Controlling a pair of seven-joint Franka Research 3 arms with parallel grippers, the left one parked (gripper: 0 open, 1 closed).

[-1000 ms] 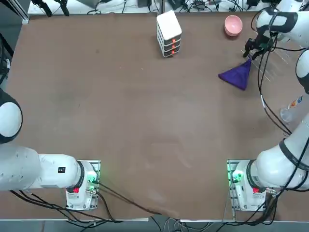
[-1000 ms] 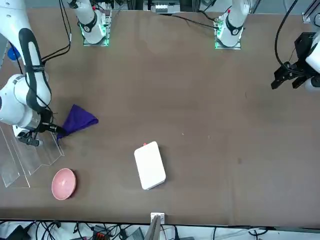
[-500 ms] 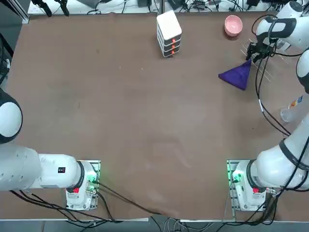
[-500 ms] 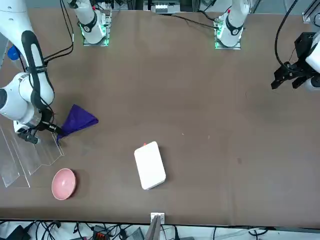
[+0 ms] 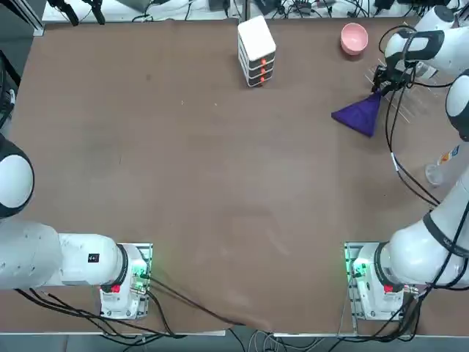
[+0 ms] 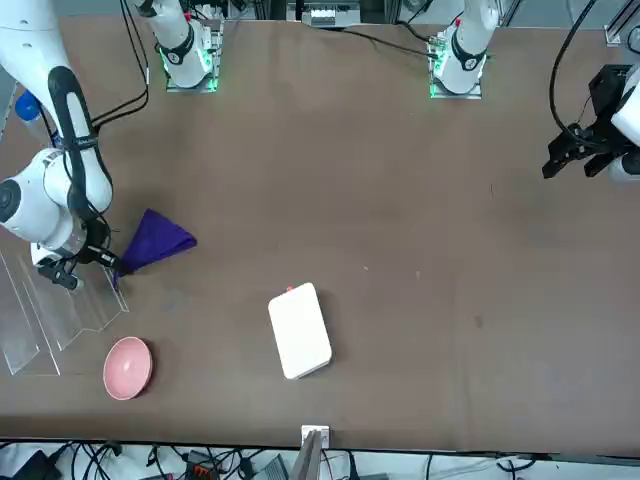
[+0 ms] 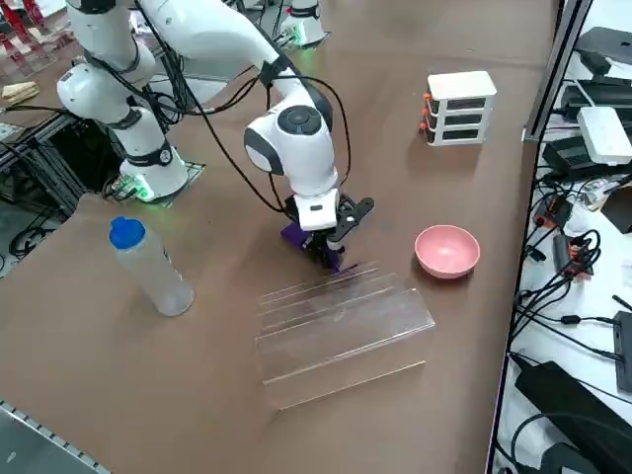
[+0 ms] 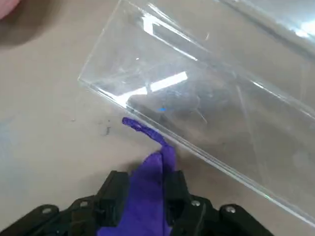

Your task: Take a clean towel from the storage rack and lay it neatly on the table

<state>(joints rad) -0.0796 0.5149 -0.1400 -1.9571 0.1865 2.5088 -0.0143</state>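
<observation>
Right gripper (image 8: 146,189) closing around towel (image 5: 359,115) corner, beside storage rack (image 7: 341,321), on table (image 5: 205,169)

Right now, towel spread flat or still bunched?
Bunched. The towel lies as a crumpled wedge on the table, one corner between the jaws of the right gripper beside the rack.

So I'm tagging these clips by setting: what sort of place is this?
Most likely a robotics lab. Robot arms are bolted to a bare brown table, cables and electronics crowd its far edge, and the right gripper closes around a purple towel beside a clear rack.
</observation>
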